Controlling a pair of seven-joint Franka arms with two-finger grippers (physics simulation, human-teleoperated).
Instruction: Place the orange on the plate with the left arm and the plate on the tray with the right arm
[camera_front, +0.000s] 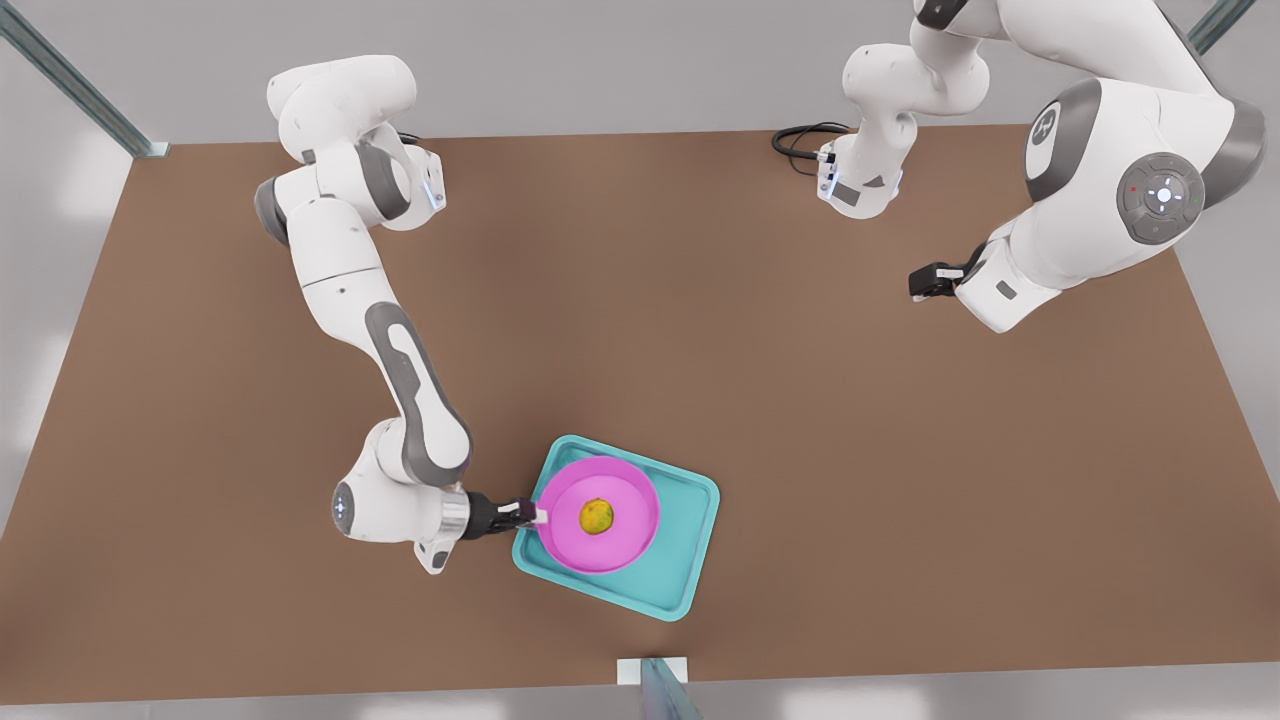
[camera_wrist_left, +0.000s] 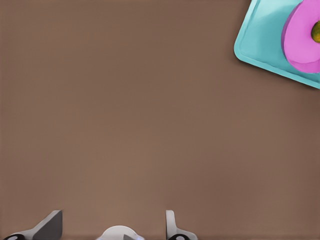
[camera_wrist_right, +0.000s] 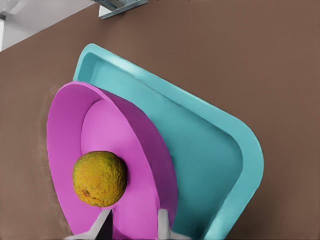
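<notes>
Nearest the lens in the right wrist view, the orange (camera_wrist_right: 99, 178) is a small, dimpled yellow-orange ball with faint reddish specks, sitting in the middle of the plate (camera_wrist_right: 67, 135), a bright pink shallow dish with a raised rim. One orange, one plate, one tray and two arms are in sight. The plate rests in the teal tray (camera_front: 688, 520), overhanging the tray's edge on the side toward the right gripper (camera_front: 533, 515), whose slim black fingers are clamped on the plate's rim. The tray lies near the table's (camera_front: 800, 400) front edge, roughly midway along it. The left gripper (camera_front: 925, 281) hangs well apart over the table's far corner at the front view's right, waiting; its fingers appear spread with nothing between them, though they are only partly visible. The table is plain matte brown, ringed by pale grey floor and metal frame posts.
</notes>
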